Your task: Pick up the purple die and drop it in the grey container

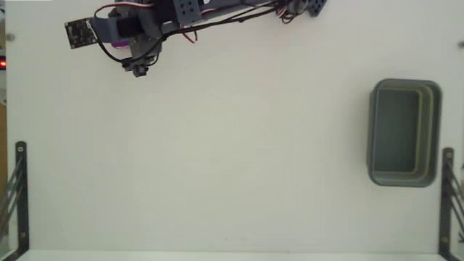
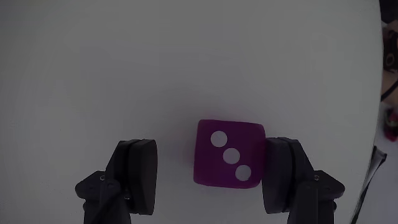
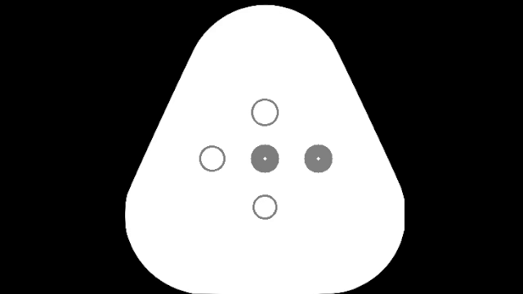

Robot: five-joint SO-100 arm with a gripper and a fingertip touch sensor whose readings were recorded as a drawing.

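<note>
Two fingers of the gripper (image 2: 211, 177) stand spread on the white table (image 2: 155, 68) — the purple die (image 2: 229, 154) sits between them, three dots up, touching the right-hand finger in the wrist view; the grey container (image 1: 404, 133) lies well apart — far right in the fixed view

The arm (image 1: 217, 11) is showing dark blue-grey printed parts in the fixed view, with black and red cables trailing along it and a small black square circuit board (image 1: 78, 33) sitting beside the gripper (image 1: 134, 61). In the wrist view, the gripper (image 2: 214, 174) is showing two dark, rounded, matte fingers (image 2: 138, 174).
</note>
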